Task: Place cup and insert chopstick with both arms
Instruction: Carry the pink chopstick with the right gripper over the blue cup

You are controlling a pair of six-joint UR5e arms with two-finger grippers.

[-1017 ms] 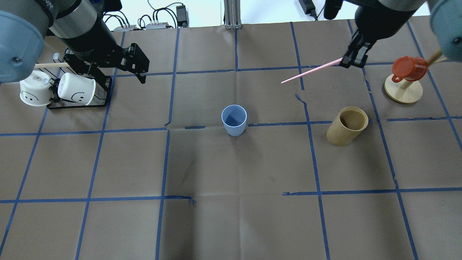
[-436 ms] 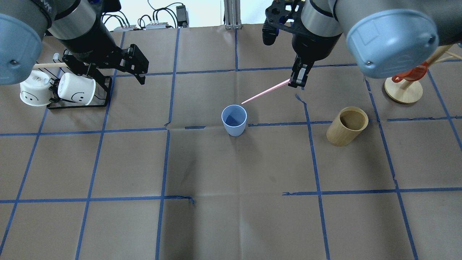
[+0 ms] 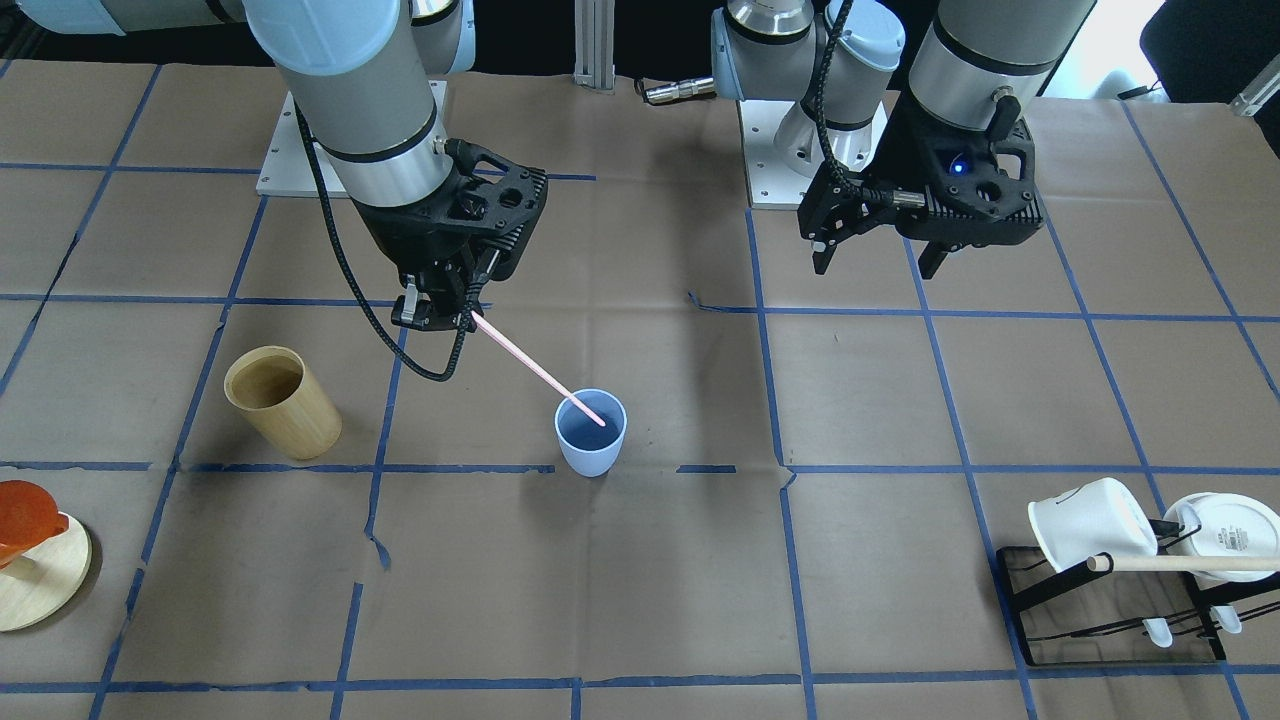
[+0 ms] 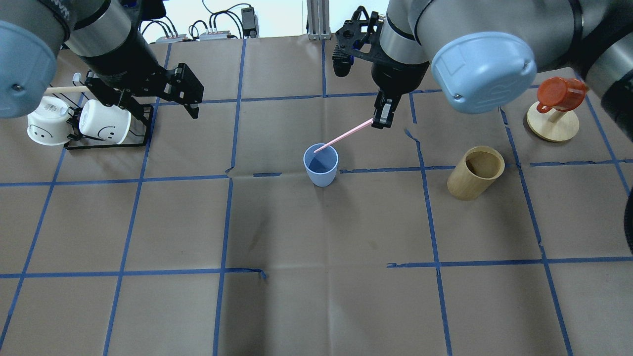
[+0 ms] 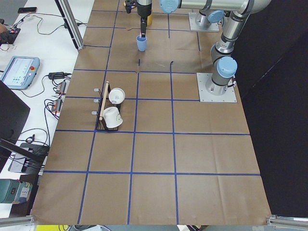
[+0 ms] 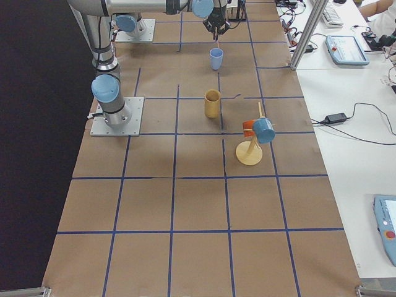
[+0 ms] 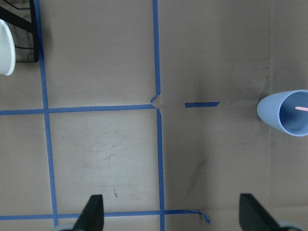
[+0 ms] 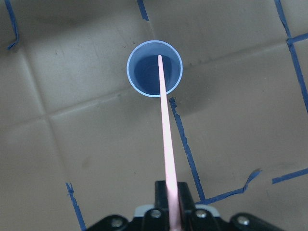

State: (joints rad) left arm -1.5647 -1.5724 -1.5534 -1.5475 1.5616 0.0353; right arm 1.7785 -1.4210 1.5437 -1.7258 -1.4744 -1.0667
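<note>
The light-blue cup (image 4: 321,165) stands upright near the table's middle; it also shows in the front view (image 3: 591,432) and both wrist views (image 7: 284,113) (image 8: 154,74). My right gripper (image 4: 381,118) (image 3: 432,318) is shut on one end of the pale-pink chopstick (image 4: 344,136) (image 3: 535,367) (image 8: 166,130). The stick slants down toward the cup, and its free tip lies over the cup's mouth. My left gripper (image 3: 875,262) (image 7: 173,216) is open and empty, well off to the cup's left near the mug rack.
A tan wooden cylinder cup (image 4: 474,173) stands right of the blue cup. A red mug (image 4: 559,94) hangs on a wooden stand at the far right. A black rack (image 4: 106,141) with two white mugs sits at the far left, under my left arm.
My right arm has swung left and toward the blue cup with the chopstick, bringing its tip from far right of the cup to over its mouth. The left arm has barely moved.
</note>
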